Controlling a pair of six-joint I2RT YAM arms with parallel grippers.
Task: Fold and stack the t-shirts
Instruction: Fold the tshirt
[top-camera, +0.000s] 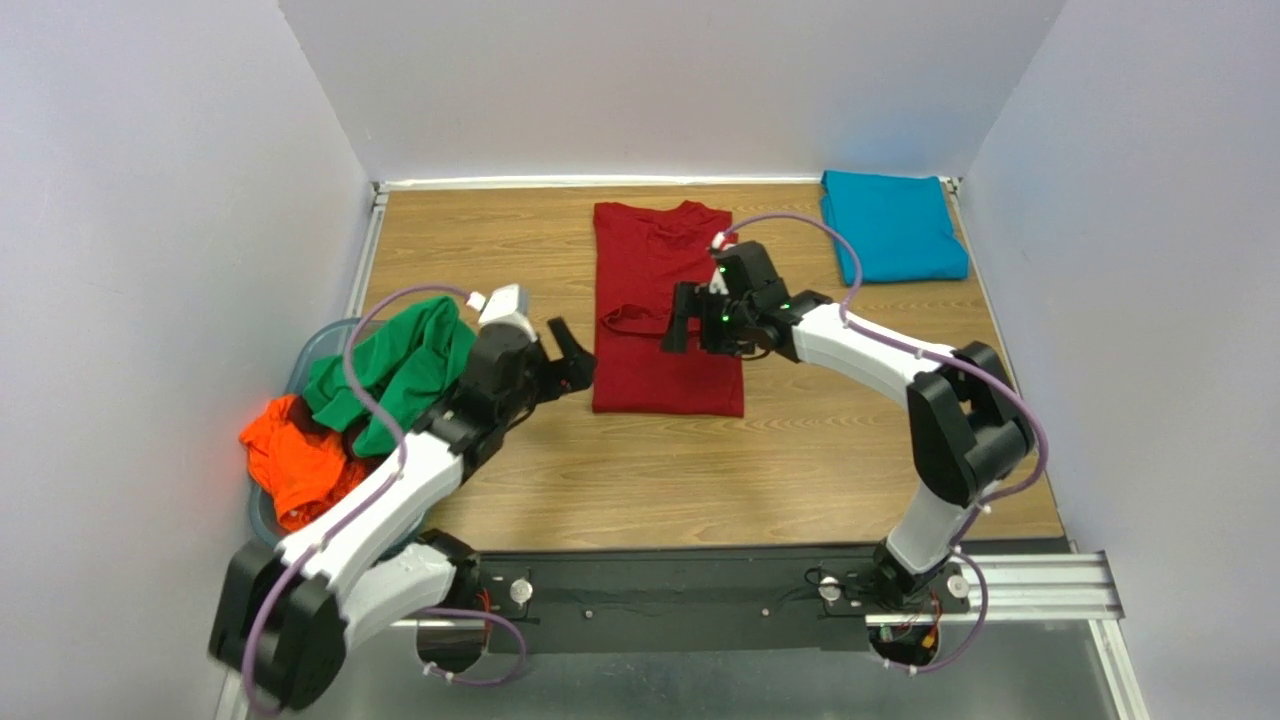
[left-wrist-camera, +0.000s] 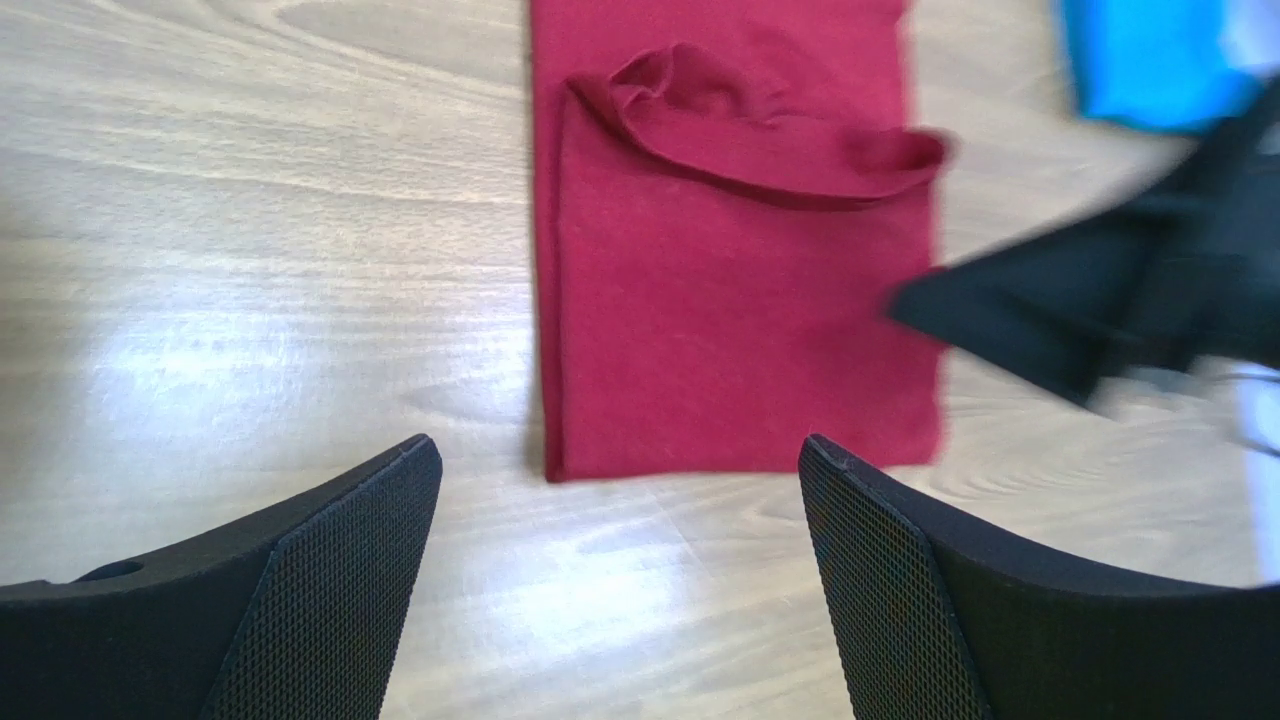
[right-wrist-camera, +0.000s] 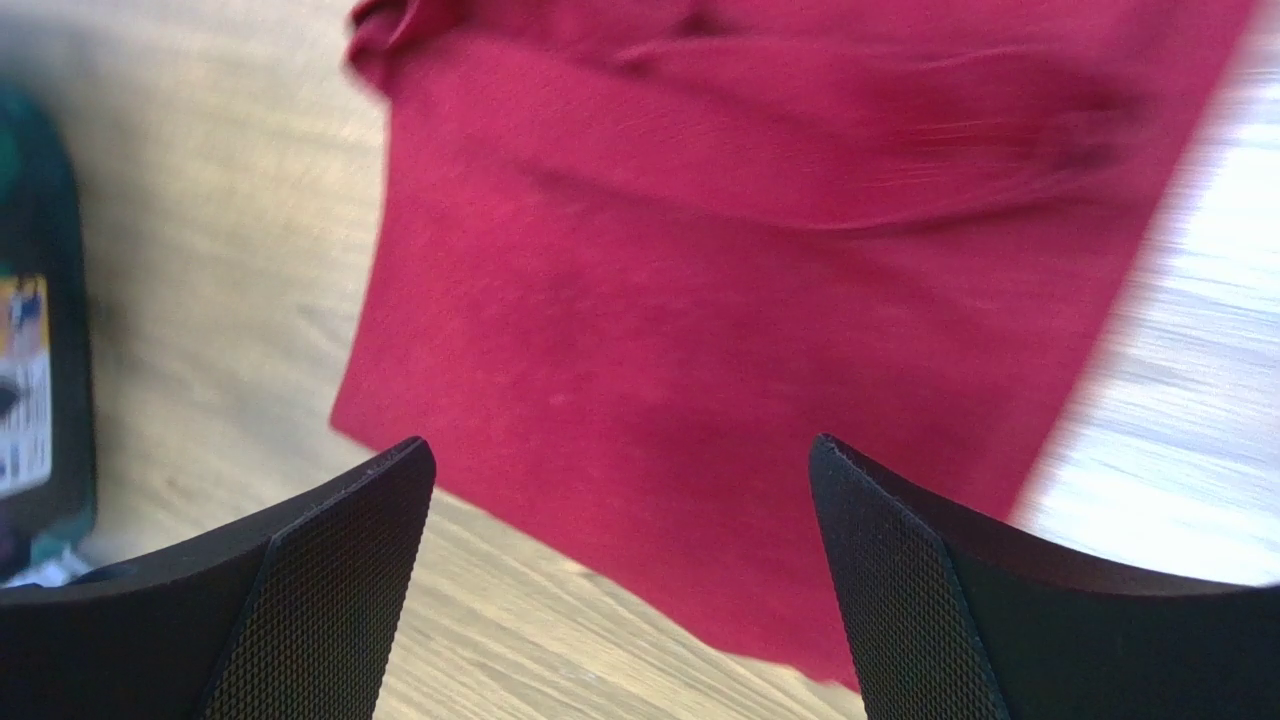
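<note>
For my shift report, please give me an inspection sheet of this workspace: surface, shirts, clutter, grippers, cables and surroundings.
Surface: wooden table, no stains seen.
Job's things: dark red t-shirt flat in a long folded strip, mid-table; teal-blue t-shirt folded, far right corner; green t-shirt and orange t-shirt crumpled in the bin at left.
Clutter: nothing seen.
Grippers: left gripper open, empty, beside the red shirt; right gripper open, empty, over it.
Cables: purple cables loop along both arms.
Surroundings: white walls on three sides.
</note>
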